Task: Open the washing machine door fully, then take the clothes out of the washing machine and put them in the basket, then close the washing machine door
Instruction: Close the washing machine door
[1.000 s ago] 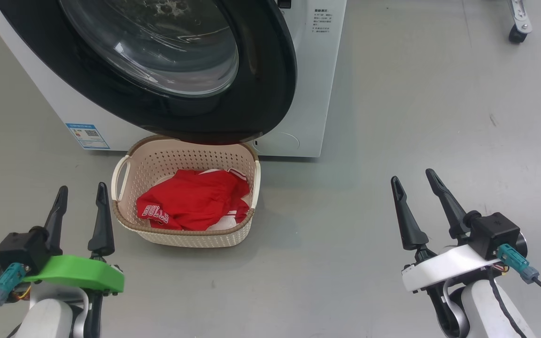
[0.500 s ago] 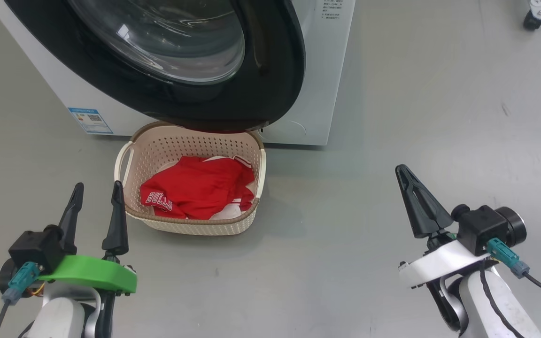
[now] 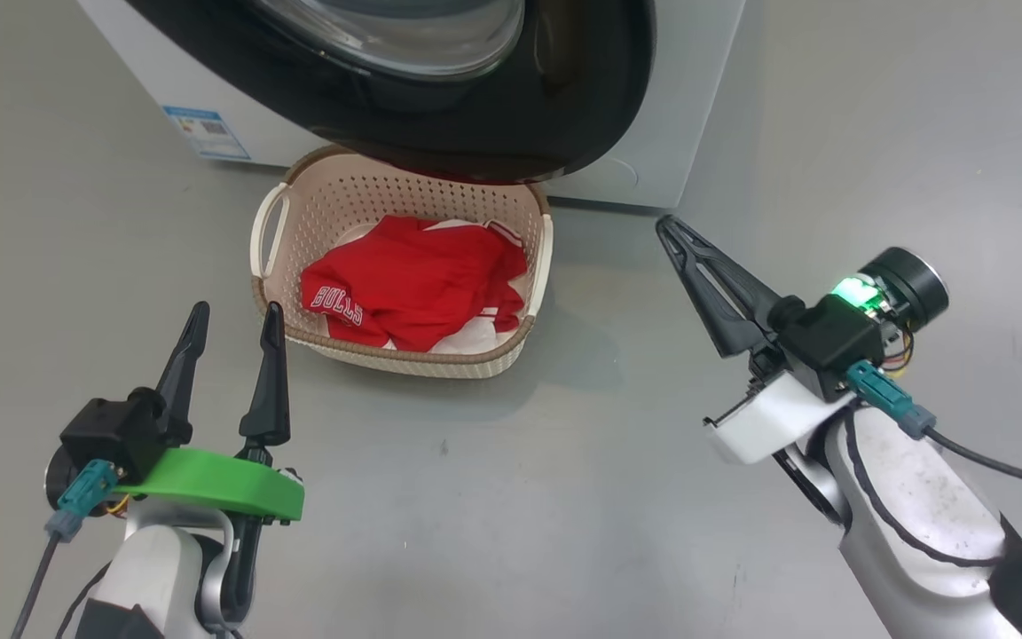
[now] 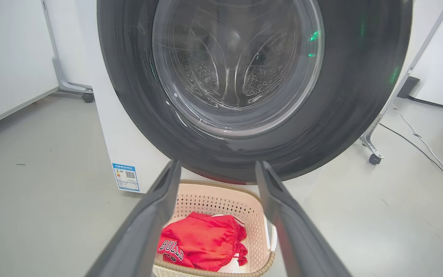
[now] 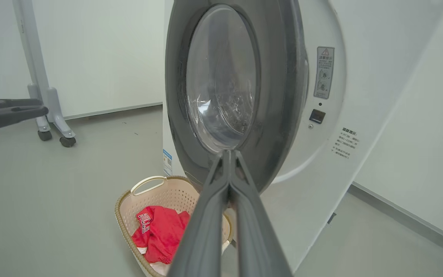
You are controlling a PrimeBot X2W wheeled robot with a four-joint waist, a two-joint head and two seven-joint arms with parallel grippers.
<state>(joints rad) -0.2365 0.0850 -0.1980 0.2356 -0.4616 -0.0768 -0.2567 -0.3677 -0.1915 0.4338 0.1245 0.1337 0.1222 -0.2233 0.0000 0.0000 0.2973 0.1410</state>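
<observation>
The door (image 3: 564, 133) stands open ahead-left of the clenched right pincer (image 3: 664, 223) — the nearer arm; left pincer (image 3: 238, 309) released, empty.

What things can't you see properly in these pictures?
- Top of the washing machine door: cut off by the head view's upper edge.
- Writing on the blue sticker: too small to read, head view.
- Whatever lies under the red clothes in the basket: covered by them, head view.
- Parts of the basket's sides, left wrist view: behind the fingers of the left gripper.
</observation>
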